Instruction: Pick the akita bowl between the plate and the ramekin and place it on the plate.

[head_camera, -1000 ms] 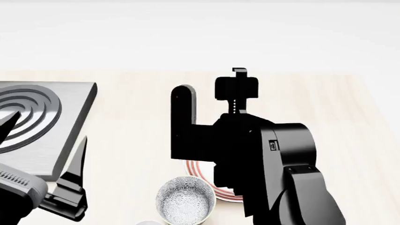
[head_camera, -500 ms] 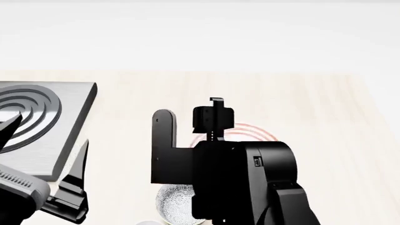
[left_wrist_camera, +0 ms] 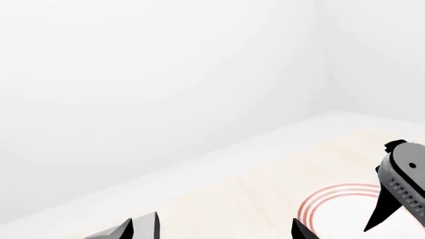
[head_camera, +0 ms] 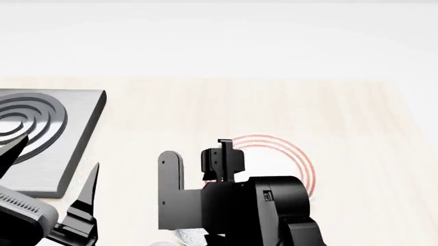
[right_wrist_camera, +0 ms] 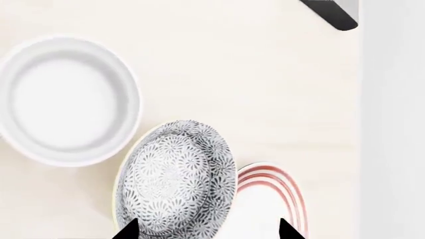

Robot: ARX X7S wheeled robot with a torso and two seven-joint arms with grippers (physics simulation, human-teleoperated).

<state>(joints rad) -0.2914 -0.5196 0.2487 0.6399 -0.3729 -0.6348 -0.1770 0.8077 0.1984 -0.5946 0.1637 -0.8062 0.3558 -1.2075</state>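
In the right wrist view the speckled akita bowl [right_wrist_camera: 176,179] stands between the white ramekin [right_wrist_camera: 66,99] and the red-ringed plate [right_wrist_camera: 269,196], its rim overlapping the plate's edge. My right gripper [right_wrist_camera: 207,234] hangs open above them, one fingertip over the bowl and the other over the plate. In the head view the right arm [head_camera: 239,205] hides nearly all of the bowl; only a sliver [head_camera: 188,237] shows, beside the ramekin. My left gripper [left_wrist_camera: 219,234] [head_camera: 58,154] is open and empty at the left, away from the dishes.
A grey stove plate with concentric rings [head_camera: 41,128] lies at the table's left. A dark grey edge [right_wrist_camera: 329,12] shows beyond the dishes. Light wooden table [head_camera: 342,113] stretches behind and to the right of the plate.
The right arm has drawn back toward me and lower over the second. It now covers the bowl, and most of the plate has come into view behind it. The left gripper has barely moved.
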